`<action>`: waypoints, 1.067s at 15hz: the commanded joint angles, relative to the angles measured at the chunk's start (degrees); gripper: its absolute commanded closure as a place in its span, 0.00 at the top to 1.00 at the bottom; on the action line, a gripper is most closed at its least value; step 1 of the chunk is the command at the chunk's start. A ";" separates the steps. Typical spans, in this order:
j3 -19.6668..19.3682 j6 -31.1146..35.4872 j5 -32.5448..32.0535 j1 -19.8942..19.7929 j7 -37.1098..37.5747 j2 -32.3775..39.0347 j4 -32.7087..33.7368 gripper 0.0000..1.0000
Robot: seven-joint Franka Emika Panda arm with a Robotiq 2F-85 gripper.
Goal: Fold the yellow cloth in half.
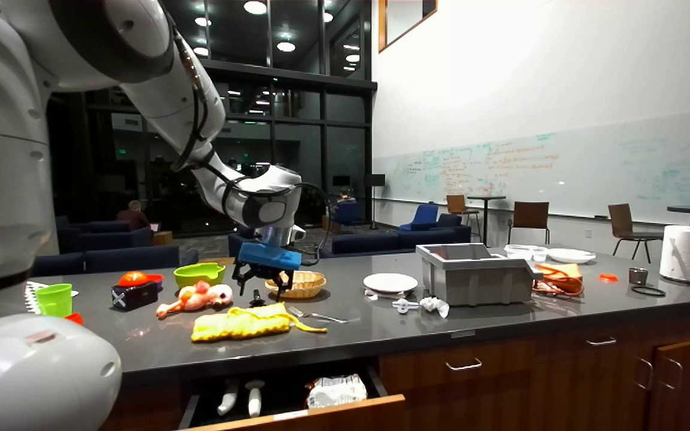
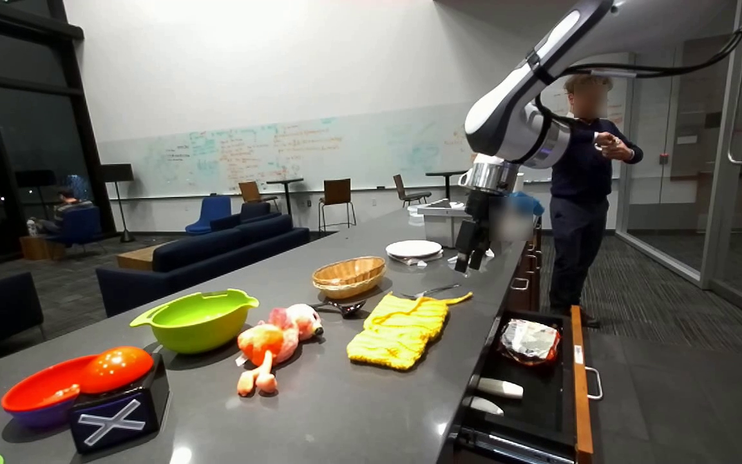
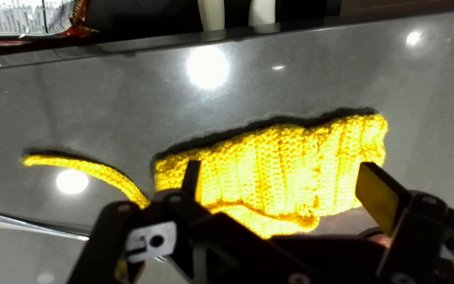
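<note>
"In an exterior view?"
"The yellow knitted cloth (image 1: 240, 325) lies rumpled on the countertop (image 1: 375, 324)."
"In an exterior view, its strap (image 2: 458, 299) trails from one end."
"Wrist view: bright ribbing, a flap (image 3: 266, 221) along one edge; the gripper (image 3: 280, 162) hangs clear, jaws spread."

arm (image 1: 168, 108) bent | hand (image 1: 262, 292) pointing downward | fingers (image 3: 378, 199) spread wide

I've got both exterior views facing over counter (image 2: 332, 419) toward whiteboard (image 1: 536, 167); wrist view close, looking down. All three share yellow cloth (image 3: 266, 169).
</note>
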 commanded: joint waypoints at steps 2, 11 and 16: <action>2.32 6.39 12.84 -1.05 -9.81 4.16 2.72 1.00; 6.47 11.40 21.56 -3.68 -23.24 16.82 10.33 1.00; 8.10 12.39 20.84 -5.98 -26.21 23.50 14.63 1.00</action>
